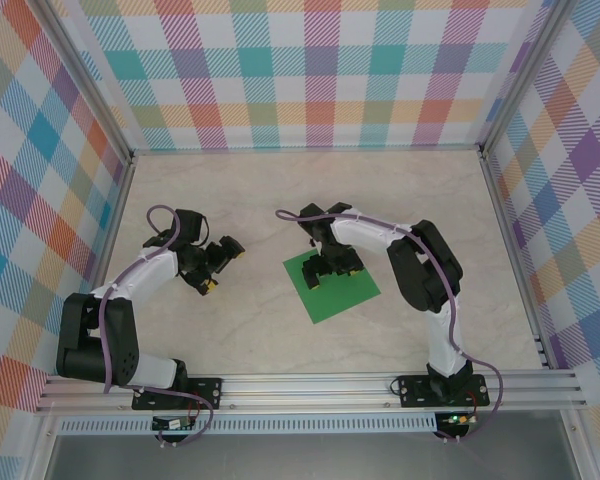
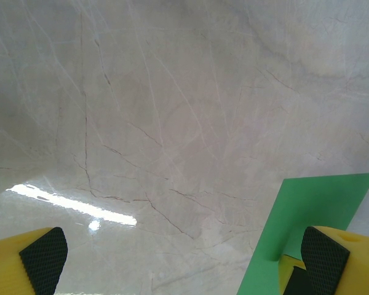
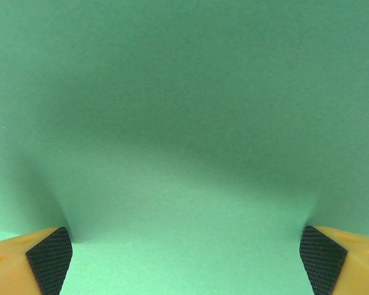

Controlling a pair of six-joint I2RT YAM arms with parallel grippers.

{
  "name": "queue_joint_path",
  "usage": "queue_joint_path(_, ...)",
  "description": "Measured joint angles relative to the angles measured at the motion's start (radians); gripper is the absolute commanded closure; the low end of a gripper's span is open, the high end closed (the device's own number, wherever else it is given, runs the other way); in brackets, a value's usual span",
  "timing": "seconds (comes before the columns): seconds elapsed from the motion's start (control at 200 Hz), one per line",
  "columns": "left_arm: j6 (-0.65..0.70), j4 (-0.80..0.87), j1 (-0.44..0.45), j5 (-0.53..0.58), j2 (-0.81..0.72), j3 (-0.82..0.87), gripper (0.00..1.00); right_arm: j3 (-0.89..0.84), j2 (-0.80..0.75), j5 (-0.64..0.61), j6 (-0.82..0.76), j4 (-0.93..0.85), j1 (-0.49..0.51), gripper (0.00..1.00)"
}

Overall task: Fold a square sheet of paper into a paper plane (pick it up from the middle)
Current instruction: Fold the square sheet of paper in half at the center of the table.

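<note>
Enclosure: I see plaid walls (image 1: 310,70) on three sides of a pale marble-look table (image 1: 230,330); a metal rail (image 1: 310,385) runs along the near edge, where both arm bases are bolted.
Task thing: the square sheet of paper (image 1: 342,297) lies flat and unfolded on the table, right of centre, turned so one corner points toward the rail; in the left wrist view its edge (image 2: 307,212) comes in at lower right.
Right gripper (image 1: 328,270): its jaws are spread wide and it grips nothing; it sits low over the middle of the sheet; in its wrist view (image 3: 184,252) the black pads (image 3: 48,258) stand at either lower corner with green all around; I cannot tell whether they touch the paper.
Left gripper (image 1: 223,267): spread fully and empty (image 2: 184,255); it hangs over bare table just left of the sheet.
Room: open table lies beyond both grippers toward the far wall and between the sheet and the rail; the sheet is well apart from every wall.
</note>
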State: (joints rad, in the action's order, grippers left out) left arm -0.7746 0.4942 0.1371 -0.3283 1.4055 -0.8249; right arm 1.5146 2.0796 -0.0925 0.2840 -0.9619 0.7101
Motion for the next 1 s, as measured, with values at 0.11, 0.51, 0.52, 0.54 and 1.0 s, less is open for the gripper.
queue_joint_path(0.11,0.0,0.0,0.0,0.0,0.001,0.0,0.0,-0.002,0.006,0.0,0.003,0.003,0.0,0.02)
queue_joint_path(0.51,-0.004,0.0,0.011,0.0,0.015,0.0,0.0,-0.012,0.006,-0.002,0.006,0.014,-0.002,0.06)
queue_joint_path(0.52,-0.004,0.0,0.011,0.0,0.015,0.0,0.0,-0.012,0.006,-0.002,0.006,0.015,-0.002,0.06)
queue_joint_path(0.54,-0.004,0.0,0.011,0.0,0.015,0.0,0.0,-0.012,0.006,-0.003,0.007,0.014,-0.002,0.06)
queue_joint_path(1.0,-0.004,0.0,0.011,0.0,0.026,0.0,0.0,-0.017,0.005,0.003,0.006,0.019,-0.01,0.1)
